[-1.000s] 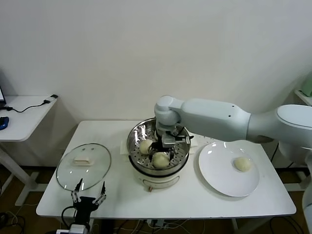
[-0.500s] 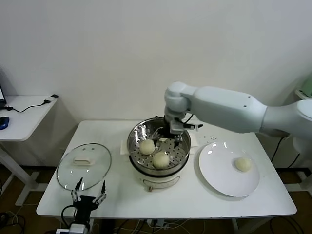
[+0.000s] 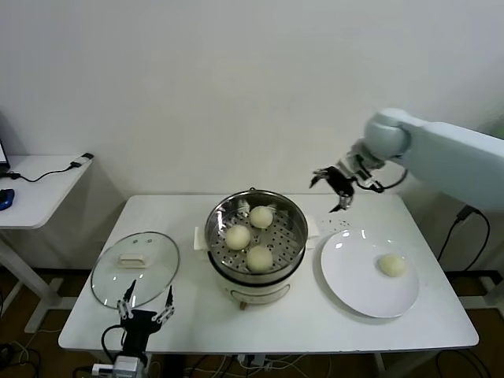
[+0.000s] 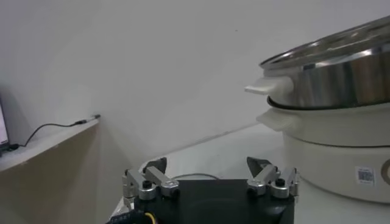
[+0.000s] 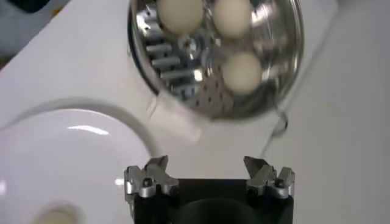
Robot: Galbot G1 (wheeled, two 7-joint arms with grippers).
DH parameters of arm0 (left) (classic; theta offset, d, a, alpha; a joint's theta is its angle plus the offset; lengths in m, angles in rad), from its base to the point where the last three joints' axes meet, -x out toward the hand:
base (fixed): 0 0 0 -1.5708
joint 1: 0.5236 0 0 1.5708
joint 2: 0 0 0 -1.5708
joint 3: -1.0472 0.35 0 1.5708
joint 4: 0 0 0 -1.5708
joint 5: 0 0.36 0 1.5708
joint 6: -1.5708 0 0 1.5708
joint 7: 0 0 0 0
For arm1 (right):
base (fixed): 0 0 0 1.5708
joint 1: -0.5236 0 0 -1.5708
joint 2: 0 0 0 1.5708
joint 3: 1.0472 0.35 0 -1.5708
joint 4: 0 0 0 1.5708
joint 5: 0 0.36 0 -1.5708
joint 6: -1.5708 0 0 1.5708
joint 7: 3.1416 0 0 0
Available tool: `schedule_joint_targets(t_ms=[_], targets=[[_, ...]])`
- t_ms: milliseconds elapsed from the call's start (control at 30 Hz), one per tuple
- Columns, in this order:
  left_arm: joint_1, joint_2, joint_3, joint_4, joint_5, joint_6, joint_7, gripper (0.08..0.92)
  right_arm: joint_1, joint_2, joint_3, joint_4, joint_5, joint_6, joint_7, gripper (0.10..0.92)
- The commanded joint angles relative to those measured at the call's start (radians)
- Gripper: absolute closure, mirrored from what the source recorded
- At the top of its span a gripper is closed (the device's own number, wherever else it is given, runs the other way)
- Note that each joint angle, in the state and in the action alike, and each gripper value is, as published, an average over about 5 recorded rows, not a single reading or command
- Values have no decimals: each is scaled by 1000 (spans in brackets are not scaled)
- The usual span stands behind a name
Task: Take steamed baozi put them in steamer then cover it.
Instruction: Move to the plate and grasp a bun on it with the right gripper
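Note:
The shiny steamer [image 3: 218,223] stands mid-table on its white base and holds three baozi [image 3: 261,216], [image 3: 238,237], [image 3: 259,257]. They also show in the right wrist view [image 5: 241,71]. A fourth baozi [image 3: 392,265] lies on the white plate [image 3: 354,272]; it shows at the edge of the right wrist view [image 5: 53,217]. The glass cover [image 3: 136,268] lies flat on the table at the left. My right gripper [image 3: 335,187] is open and empty, in the air above the gap between steamer and plate. My left gripper [image 3: 145,305] is open and empty at the table's front edge below the cover.
The steamer's side [image 4: 341,79] shows at the right of the left wrist view. A small white side table [image 3: 39,185] with a cable stands at the far left. The wall runs behind the table.
My right gripper has left the steamer, risen and swung right toward the plate. A third baozi now lies at the back of the steamer. The left arm has not moved.

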Motion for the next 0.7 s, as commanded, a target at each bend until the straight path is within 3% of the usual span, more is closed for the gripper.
schedule_joint_targets(t_ms=[33, 300, 700], targets=[[4, 1, -1, -9, 2, 1, 1, 177, -311, -266, 265, -44, 21, -250, -25, 203], [0, 0, 0, -8, 12, 6, 1, 177, -649, -271, 573, -156, -191, -169, -73, 203], [9, -7, -7, 1, 23, 5, 0, 177, -763, -142, 691, -322, -365, -105, -81, 203]])
